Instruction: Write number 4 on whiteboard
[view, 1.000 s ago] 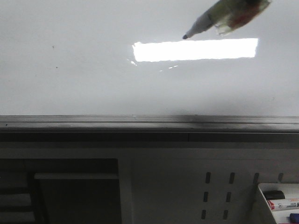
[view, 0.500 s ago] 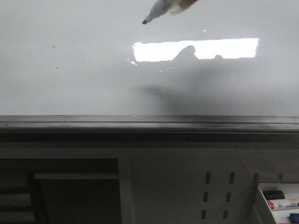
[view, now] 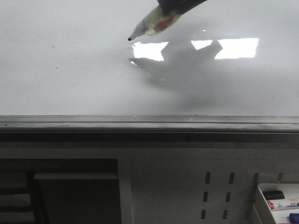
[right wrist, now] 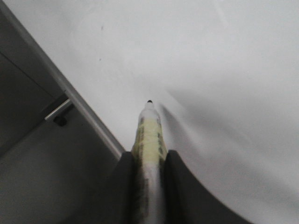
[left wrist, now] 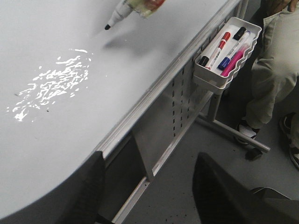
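Since the earlier frame, my right gripper (right wrist: 148,175) has brought the marker (view: 152,24) lower and leftward, its jaws clamped on the barrel. I see the left gripper (left wrist: 147,184) with fingers spread apart, holding nothing. Farther off, the tip hangs just over the whiteboard (view: 70,84), where I see no strokes.

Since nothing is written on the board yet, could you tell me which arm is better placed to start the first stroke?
The right. Its jaws are closed on the marker, whose tip hangs just over the whiteboard. The left gripper is open, holds nothing and sits back near the board's lower edge.
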Controlling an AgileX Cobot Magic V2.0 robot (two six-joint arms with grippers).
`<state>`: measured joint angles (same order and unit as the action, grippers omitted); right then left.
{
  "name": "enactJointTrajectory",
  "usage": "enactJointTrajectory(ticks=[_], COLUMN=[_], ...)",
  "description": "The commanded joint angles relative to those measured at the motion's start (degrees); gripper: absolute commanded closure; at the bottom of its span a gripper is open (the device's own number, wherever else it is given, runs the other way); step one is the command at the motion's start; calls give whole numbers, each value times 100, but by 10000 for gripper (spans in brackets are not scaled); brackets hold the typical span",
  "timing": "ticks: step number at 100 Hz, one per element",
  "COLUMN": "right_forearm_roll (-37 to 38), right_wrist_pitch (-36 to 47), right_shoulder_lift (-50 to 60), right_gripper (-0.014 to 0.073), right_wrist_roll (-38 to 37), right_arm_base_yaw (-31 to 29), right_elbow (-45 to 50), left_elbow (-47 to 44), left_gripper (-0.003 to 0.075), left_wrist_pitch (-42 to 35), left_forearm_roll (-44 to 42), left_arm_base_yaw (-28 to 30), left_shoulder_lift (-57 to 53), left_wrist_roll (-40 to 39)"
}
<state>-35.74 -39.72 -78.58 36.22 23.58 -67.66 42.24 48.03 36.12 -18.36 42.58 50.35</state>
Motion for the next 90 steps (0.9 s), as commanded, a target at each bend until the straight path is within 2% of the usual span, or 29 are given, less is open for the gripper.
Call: enactJointTrajectory(ticks=[1, 37, 61, 72, 82, 90], right_forearm_roll=[-123, 9, 589, 559, 221, 149], right_wrist_pitch=[568, 294, -209, -449, -664, -576], right_shoulder_lift=[76, -449, -54, 120, 232, 326], right_gripper=[629, 629, 629, 629, 629, 629], right_wrist_roll=[82, 59, -280, -280, -74, 9], right_arm_base_yaw=[1, 80, -358, -417, -323, -208], right_elbow=[-200, -200, -248, -248, -344, -442], left_elbow=[143, 143, 143, 143, 143, 143], left_gripper=[332, 332, 332, 332, 332, 332], left_wrist_pitch=[-313, -313, -313, -313, -313, -313], left_forearm_roll=[260, 260, 260, 260, 260, 260], left_arm_base_yaw=[25, 25, 25, 25, 25, 25], left_shoulder_lift=[-35, -35, -35, -35, -35, -35], left_wrist_roll=[-40, -40, -40, -40, -40, -40])
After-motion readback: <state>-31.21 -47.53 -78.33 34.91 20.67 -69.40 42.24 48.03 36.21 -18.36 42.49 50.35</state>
